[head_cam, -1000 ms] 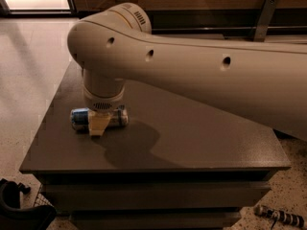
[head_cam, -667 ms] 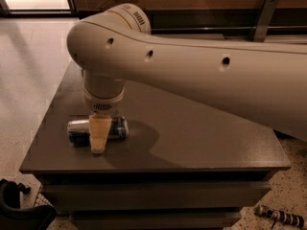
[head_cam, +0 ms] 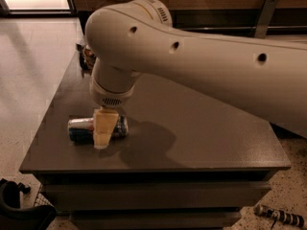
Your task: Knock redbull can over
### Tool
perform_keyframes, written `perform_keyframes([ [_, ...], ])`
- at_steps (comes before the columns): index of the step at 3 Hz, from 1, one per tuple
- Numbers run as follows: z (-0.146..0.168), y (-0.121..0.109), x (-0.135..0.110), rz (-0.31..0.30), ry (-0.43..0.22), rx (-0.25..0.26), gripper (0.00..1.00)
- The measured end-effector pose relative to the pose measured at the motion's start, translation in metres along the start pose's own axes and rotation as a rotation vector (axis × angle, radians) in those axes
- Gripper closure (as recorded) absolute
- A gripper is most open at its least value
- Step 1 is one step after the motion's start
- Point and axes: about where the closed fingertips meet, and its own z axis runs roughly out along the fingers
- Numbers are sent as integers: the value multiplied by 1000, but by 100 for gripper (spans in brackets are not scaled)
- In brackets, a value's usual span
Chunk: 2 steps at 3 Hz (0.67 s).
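gripper (head_cam: 104, 131) at 8 o'clock on table (head_cam: 201, 143), hides middle of redbull can (head_cam: 79, 128) | arm (head_cam: 216, 66) cut off at 3 o'clock | object (head_cam: 88, 56) at table's 11 o'clock mostly behind arm, unidentifiable | dark shape (head_cam: 19, 210) cut off at 7 o'clock

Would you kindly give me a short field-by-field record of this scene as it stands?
surface: dark grey table top
can: tall slim blue-and-silver metal drink can, lying on its side near the front-left corner
pincer: cream pincer at the can's middle, hiding that part; contact unclear
task state: can already down
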Motion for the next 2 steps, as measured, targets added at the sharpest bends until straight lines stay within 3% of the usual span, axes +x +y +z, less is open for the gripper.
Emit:
perform_keyframes([
  [2, -83, -12, 34, 44, -206, 116, 0],
])
